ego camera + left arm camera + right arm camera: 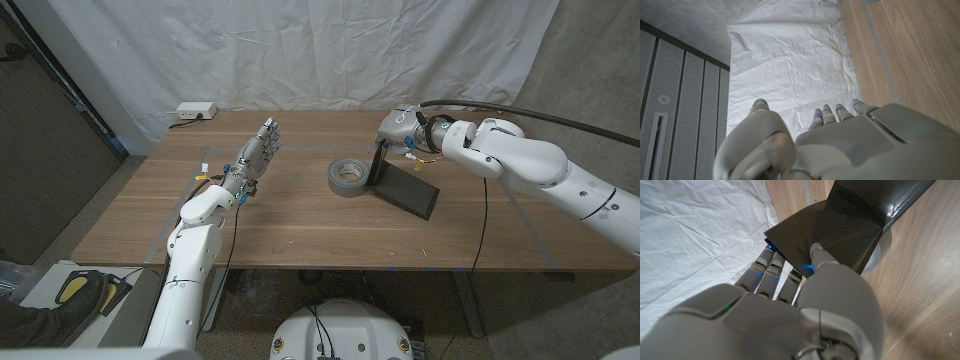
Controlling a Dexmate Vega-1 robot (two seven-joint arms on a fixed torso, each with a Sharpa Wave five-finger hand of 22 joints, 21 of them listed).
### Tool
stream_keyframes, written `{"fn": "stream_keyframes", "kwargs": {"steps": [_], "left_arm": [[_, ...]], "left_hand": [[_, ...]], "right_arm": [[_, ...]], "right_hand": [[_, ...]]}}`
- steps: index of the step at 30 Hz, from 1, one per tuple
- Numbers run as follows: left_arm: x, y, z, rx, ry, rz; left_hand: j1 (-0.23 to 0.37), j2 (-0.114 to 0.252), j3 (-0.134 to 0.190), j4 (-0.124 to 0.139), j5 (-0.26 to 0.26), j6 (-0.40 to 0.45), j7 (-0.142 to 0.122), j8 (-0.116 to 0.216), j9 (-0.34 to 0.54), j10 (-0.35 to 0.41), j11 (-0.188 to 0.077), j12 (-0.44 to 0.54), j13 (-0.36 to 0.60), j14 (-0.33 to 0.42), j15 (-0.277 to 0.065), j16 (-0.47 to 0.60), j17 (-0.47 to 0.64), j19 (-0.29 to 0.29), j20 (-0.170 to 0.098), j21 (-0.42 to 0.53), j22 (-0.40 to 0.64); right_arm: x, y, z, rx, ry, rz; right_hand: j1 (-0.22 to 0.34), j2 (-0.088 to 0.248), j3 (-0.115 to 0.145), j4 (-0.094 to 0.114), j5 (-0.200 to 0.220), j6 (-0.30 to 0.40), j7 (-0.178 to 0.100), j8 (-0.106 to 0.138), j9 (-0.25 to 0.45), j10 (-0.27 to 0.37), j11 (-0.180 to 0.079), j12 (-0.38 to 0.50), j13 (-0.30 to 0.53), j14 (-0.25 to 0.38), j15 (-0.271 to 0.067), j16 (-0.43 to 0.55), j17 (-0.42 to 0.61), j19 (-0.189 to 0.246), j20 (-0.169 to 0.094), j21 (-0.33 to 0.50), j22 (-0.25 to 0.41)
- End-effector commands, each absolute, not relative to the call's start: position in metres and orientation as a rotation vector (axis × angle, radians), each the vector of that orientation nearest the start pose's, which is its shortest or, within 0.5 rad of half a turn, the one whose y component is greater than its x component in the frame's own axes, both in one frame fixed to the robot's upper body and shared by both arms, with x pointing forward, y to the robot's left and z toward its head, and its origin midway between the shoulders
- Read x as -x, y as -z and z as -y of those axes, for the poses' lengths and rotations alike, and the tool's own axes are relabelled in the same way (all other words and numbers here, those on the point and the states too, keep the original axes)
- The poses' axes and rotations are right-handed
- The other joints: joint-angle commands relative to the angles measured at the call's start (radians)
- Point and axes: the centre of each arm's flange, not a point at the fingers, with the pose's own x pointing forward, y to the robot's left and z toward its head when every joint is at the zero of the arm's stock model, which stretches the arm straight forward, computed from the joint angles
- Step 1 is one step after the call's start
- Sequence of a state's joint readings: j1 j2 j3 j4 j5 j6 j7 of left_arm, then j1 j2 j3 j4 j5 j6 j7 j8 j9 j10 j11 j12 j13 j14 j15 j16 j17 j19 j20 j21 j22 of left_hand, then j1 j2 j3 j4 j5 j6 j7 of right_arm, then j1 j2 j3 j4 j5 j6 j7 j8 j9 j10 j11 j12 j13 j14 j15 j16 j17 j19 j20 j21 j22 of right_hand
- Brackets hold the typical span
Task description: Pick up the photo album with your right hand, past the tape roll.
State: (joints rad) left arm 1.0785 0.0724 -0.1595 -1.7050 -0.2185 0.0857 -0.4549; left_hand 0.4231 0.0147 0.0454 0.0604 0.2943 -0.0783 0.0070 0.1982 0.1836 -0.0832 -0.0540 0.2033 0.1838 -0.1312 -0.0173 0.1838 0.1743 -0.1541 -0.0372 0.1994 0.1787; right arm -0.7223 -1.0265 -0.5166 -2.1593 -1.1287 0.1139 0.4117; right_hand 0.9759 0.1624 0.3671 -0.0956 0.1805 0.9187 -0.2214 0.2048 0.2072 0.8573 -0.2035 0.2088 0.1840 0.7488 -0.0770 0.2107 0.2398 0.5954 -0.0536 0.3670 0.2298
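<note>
Dark flat photo album (407, 187) on the wooden table (300, 220), right of the grey tape roll (347, 177) and touching it or nearly so, far edge tipped up. Pinched at that raised cover by the right hand (397, 132): thumb (821, 256) pressed on one face, fingers (771, 266) tucked behind the other (clear in the right wrist view). Left hand (257, 152) raised above the table's left part, fingers straight and apart, holding nothing.

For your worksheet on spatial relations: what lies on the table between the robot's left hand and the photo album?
In the head view, the grey tape roll lies between the left hand and the photo album, touching or nearly touching the album's near side.
</note>
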Motion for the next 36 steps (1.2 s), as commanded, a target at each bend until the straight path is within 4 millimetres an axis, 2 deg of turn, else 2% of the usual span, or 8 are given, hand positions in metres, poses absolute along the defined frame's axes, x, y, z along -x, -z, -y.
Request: {"fn": "stream_keyframes", "kwargs": {"steps": [1, 11, 24, 36], "left_arm": [[-0.584, 0.021, -0.275, 0.034, 0.353, 0.596], [-0.583, 0.018, -0.275, 0.025, 0.356, 0.598], [-0.581, 0.012, -0.274, 0.012, 0.363, 0.600], [-0.582, 0.009, -0.271, 0.012, 0.363, 0.606]], "left_hand": [[0.004, 0.005, -0.005, 0.003, -0.006, -0.002, 0.001, -0.001, 0.004, 0.005, 0.001, -0.002, 0.002, 0.004, 0.004, 0.002, 0.006, -0.007, -0.066, 0.001, 0.003], [0.005, 0.006, -0.007, 0.003, -0.006, 0.000, 0.001, -0.001, 0.004, 0.004, 0.003, -0.002, 0.002, 0.003, 0.002, 0.001, 0.006, -0.008, -0.066, 0.001, 0.002], [0.006, 0.007, -0.009, 0.003, -0.007, -0.001, 0.001, -0.001, 0.004, 0.004, 0.002, -0.003, 0.002, 0.003, 0.004, 0.001, 0.006, -0.007, -0.065, 0.001, 0.002], [0.008, 0.008, -0.011, 0.003, -0.008, -0.001, 0.000, -0.001, 0.004, 0.006, 0.002, -0.002, 0.002, 0.003, 0.003, 0.002, 0.006, -0.007, -0.065, 0.002, 0.002]], "right_arm": [[-0.485, -0.090, 0.176, 2.351, 0.055, 0.831], [-0.475, -0.102, 0.175, 2.318, 0.099, 0.836], [-0.467, -0.107, 0.176, 2.312, 0.147, 0.838], [-0.457, -0.116, 0.180, 2.274, 0.171, 0.842]], "right_hand": [[0.007, 0.012, 0.026, 0.027, 0.006, 0.054, 0.008, 0.007, 0.005, 0.004, 0.002, -0.004, 0.005, 0.015, -0.156, 0.007, 0.004, -0.008, -0.151, 0.019, 0.002], [0.013, 0.011, 0.025, 0.028, 0.004, 0.056, 0.008, 0.006, 0.005, 0.009, 0.004, -0.002, 0.006, 0.022, -0.157, 0.008, 0.005, -0.015, -0.151, 0.046, -0.002], [0.017, 0.011, 0.022, 0.029, 0.005, 0.055, 0.008, 0.006, 0.006, 0.009, 0.004, -0.003, 0.006, 0.024, -0.157, 0.010, 0.009, -0.030, -0.151, 0.084, -0.006], [0.021, 0.011, 0.017, 0.030, 0.004, 0.055, 0.008, 0.006, 0.007, 0.009, 0.004, -0.002, 0.006, 0.027, -0.156, 0.011, 0.010, -0.056, -0.151, 0.150, -0.014]]}}
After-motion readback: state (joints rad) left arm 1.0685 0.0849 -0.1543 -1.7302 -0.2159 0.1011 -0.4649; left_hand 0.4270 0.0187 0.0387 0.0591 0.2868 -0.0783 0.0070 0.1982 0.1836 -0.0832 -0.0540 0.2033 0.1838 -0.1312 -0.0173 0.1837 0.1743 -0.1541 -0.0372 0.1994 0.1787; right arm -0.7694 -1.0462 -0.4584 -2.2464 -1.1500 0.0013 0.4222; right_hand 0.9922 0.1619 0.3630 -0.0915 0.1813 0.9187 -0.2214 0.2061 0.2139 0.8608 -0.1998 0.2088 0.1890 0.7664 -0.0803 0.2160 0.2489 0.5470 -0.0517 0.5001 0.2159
